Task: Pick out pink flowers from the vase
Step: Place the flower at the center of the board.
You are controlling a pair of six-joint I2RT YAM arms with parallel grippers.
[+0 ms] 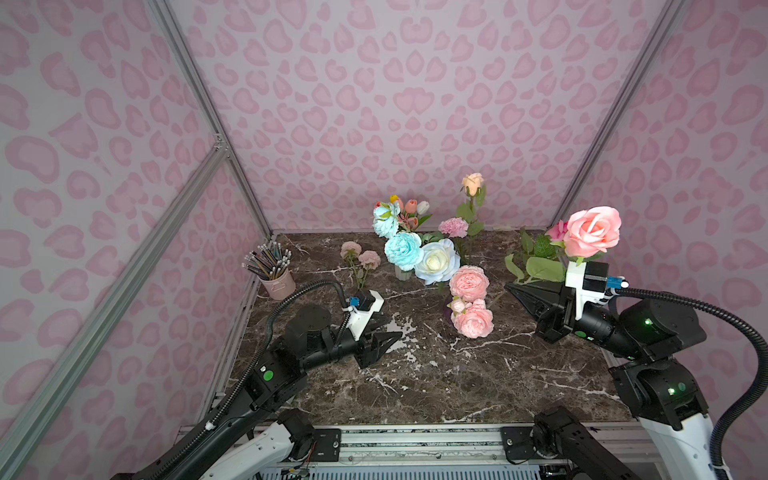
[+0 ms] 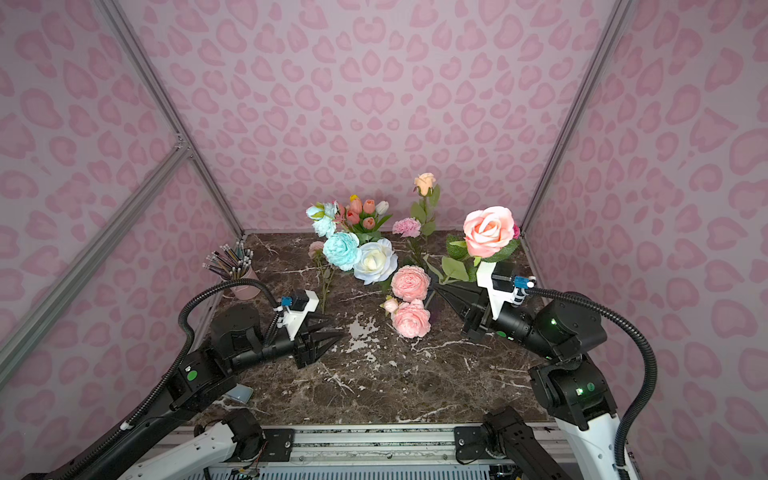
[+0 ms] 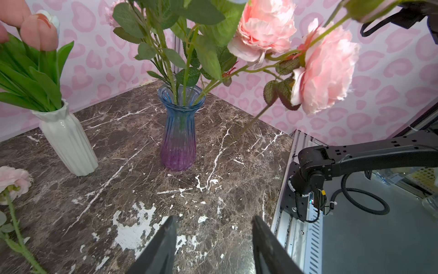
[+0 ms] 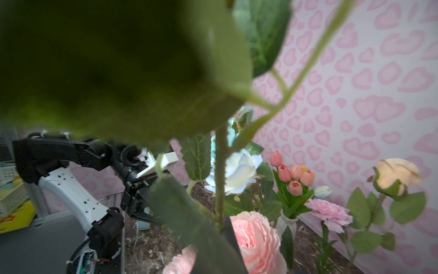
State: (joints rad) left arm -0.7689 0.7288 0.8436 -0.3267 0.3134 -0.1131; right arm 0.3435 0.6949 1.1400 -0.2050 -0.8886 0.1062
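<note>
Over right side of table (image 1: 415, 374): pink rose (image 1: 593, 232), light, soft-petalled, likely wire-stemmed, best held low on stem, clamped there by right gripper (image 1: 513, 289); pink peonies (image 1: 469, 282) stand in vase (image 3: 179, 132); left gripper (image 3: 214, 221) jaws apart, empty.

Both top views high, looking down over marble table (image 1: 415, 374), wrist views low, close, facing inward, sharing pink peonies (image 3: 265, 30)

Black-and-white arms (image 1: 270, 374), ribbed black cables (image 1: 748, 365), pointed black hands (image 1: 388, 345) (image 1: 509, 287).
</note>
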